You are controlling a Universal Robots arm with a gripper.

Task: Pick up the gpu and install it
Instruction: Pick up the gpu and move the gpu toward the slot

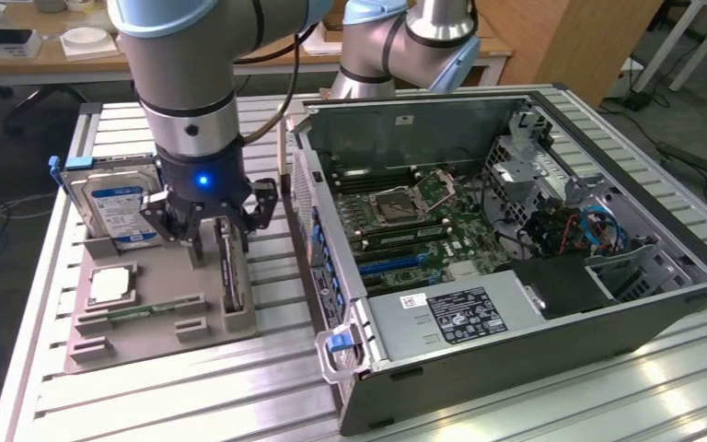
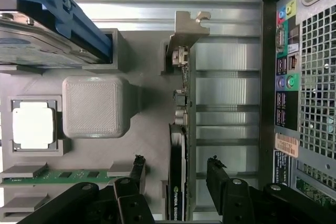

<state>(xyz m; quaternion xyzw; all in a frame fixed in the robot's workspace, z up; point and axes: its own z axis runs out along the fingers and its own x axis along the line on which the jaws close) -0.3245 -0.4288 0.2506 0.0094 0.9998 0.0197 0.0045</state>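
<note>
Straddling the gpu [image 1: 233, 285] [image 2: 178, 145] with the gripper [image 1: 221, 241] [image 2: 176, 167] spread wide, one finger on each face and neither seen touching. Standing on edge in a slot of the gray holder [image 1: 157, 331], silver bracket [image 2: 184, 30] at the hard drive [image 1: 118, 198] end, black cooler facing the holder's raised block [image 2: 94, 106].

Likely light and stiff, yet fragile: best pinched across the flat faces at the cooler body, clear of the bare board and of the contact edge seated in the slot. Probably a little slick on the cooler's shell, so worth squaring up before any squeeze.

Hemmed in by that raised block on one flank and by the computer case [image 1: 550, 341] back panel, just beside the holder, on the other. Open straight upward. Sharing the holder with a processor [image 1: 110, 285] and a memory stick [image 1: 144, 311], both apart from the fingers. Room aplenty above the motherboard [image 1: 415, 221] inside the opened case, though ringed by sheet-metal edges and loose cables [image 1: 593, 230].
</note>
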